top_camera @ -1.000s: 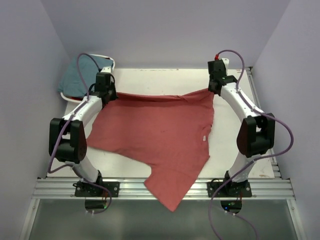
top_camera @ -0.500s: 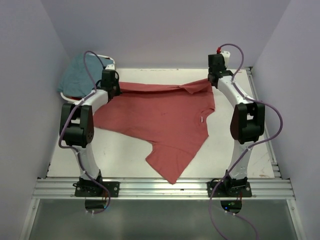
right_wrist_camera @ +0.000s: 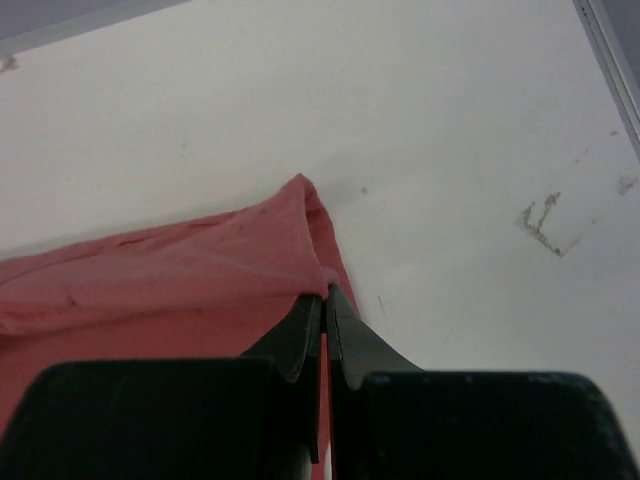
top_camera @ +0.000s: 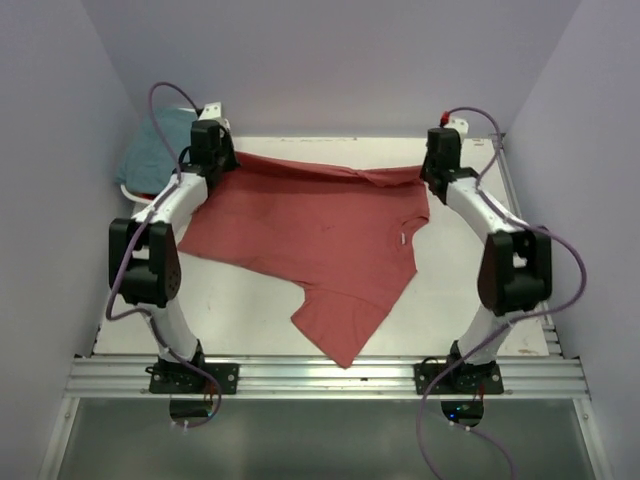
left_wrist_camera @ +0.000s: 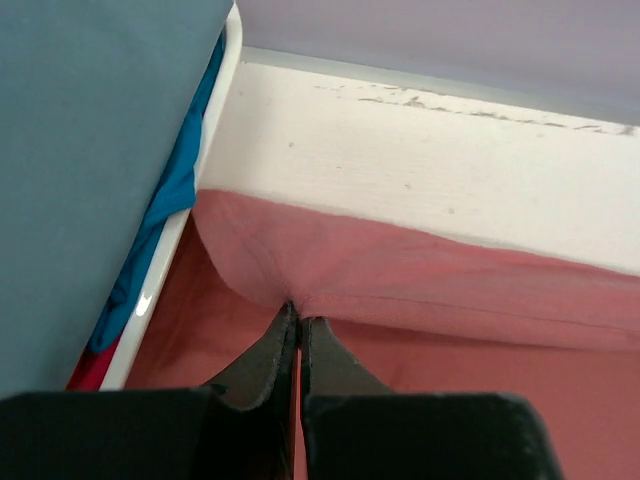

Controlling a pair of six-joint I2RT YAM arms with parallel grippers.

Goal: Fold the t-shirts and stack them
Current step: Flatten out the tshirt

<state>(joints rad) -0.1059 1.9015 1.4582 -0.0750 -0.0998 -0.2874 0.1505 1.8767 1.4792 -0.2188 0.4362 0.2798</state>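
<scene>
While the left jaws and right jaws are staying clamped on the one brick-red t-shirt (top_camera: 320,230), less of it is overhanging the tabletop (top_camera: 250,310) at its near edge; one teal t-shirt (top_camera: 150,150) is lying by the far-left corner.

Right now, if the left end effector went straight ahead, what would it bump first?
The left end effector, pinching the red t-shirt, would likely meet bare table, then the wall; depth unclear.
</scene>
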